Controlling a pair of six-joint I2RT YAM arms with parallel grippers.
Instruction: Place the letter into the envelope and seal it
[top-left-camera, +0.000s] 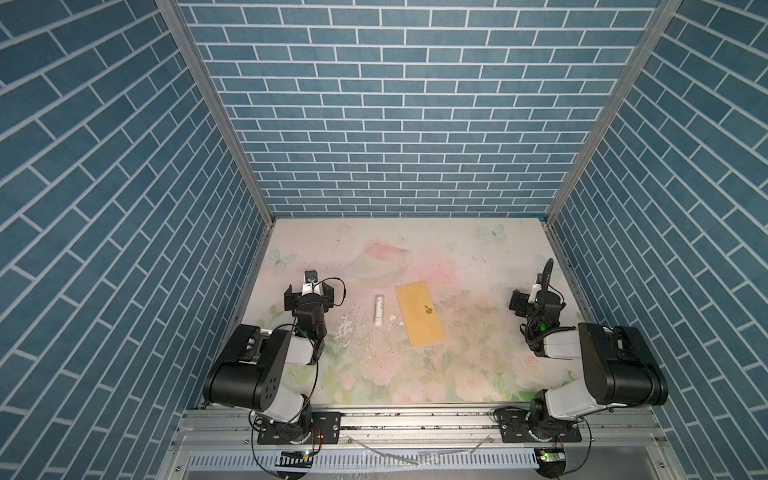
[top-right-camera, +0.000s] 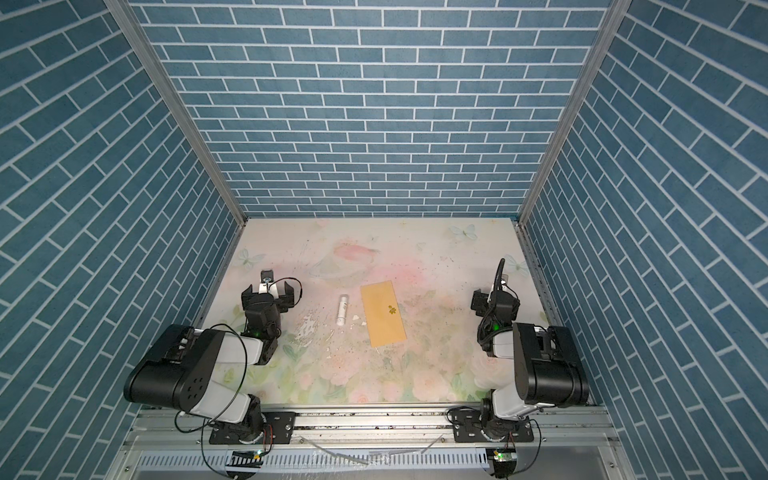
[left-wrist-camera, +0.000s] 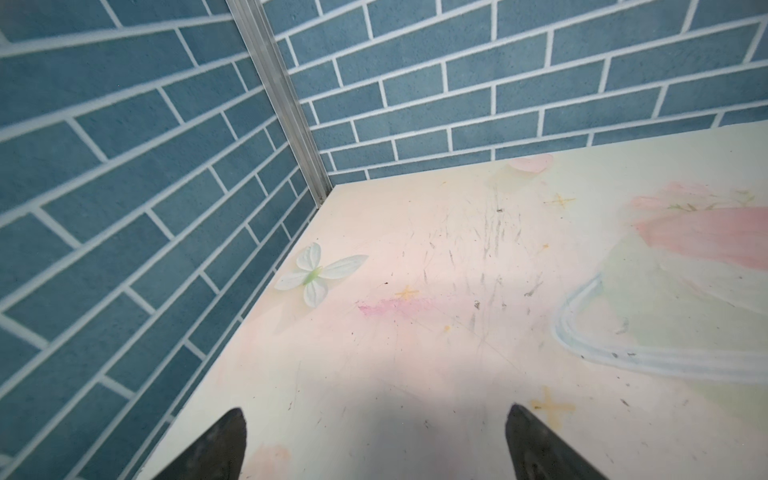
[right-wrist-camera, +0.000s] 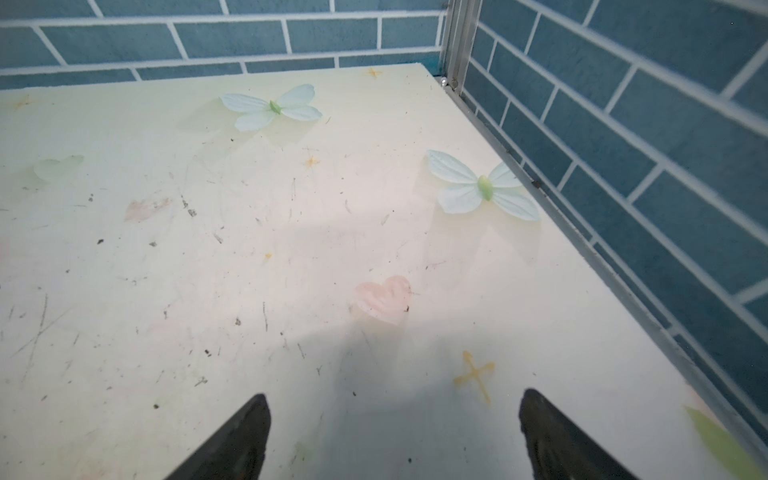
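Observation:
The mustard-yellow envelope (top-left-camera: 419, 313) (top-right-camera: 383, 313) lies flat near the middle of the table, its flap down, with the small gold emblem facing up. The letter is not in view in any frame. My left gripper (top-left-camera: 309, 291) (top-right-camera: 266, 293) hovers open at the table's left side, well left of the envelope. In the left wrist view, the left gripper (left-wrist-camera: 376, 409) has only bare table between its fingers. My right gripper (top-left-camera: 536, 297) (top-right-camera: 494, 299) stands open at the right side, apart from the envelope. In the right wrist view, the right gripper (right-wrist-camera: 395, 395) is also empty.
A small white cylindrical stick (top-left-camera: 378, 310) (top-right-camera: 342, 310) lies just left of the envelope. White flakes and dark specks are scattered on the floral tabletop (top-left-camera: 415, 374) near it. Blue brick-pattern walls (top-left-camera: 395, 124) close in the back and both sides.

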